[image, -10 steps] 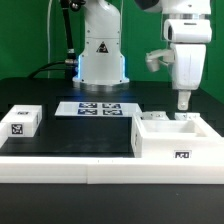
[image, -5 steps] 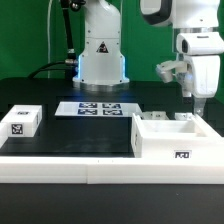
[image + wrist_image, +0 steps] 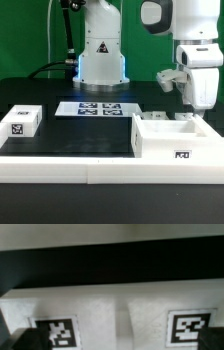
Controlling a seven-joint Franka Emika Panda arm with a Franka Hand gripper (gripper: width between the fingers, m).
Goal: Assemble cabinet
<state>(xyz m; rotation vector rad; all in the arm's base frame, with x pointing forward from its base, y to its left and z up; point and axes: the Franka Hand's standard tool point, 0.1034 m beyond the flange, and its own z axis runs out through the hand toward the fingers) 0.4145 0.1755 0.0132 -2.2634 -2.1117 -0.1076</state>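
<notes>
The cabinet (image 3: pixel 176 137) is the large white open box at the exterior view's right, with a tag on its front. My gripper (image 3: pixel 205 112) is down behind the box's right end, holding nothing. In the wrist view a white surface (image 3: pixel 120 308) fills the lower part, with two tags on it. My gripper (image 3: pixel 118 343) is open there; the dark fingers show only at the picture's two lower corners, wide apart.
A small white tagged block (image 3: pixel 20 121) sits at the exterior view's left. The marker board (image 3: pixel 98 108) lies in front of the robot base (image 3: pixel 101 55). A white rail (image 3: pixel 60 160) borders the black table's front.
My gripper has moved toward the exterior view's right, from over the box's middle to behind its right end, and has turned about its axis.
</notes>
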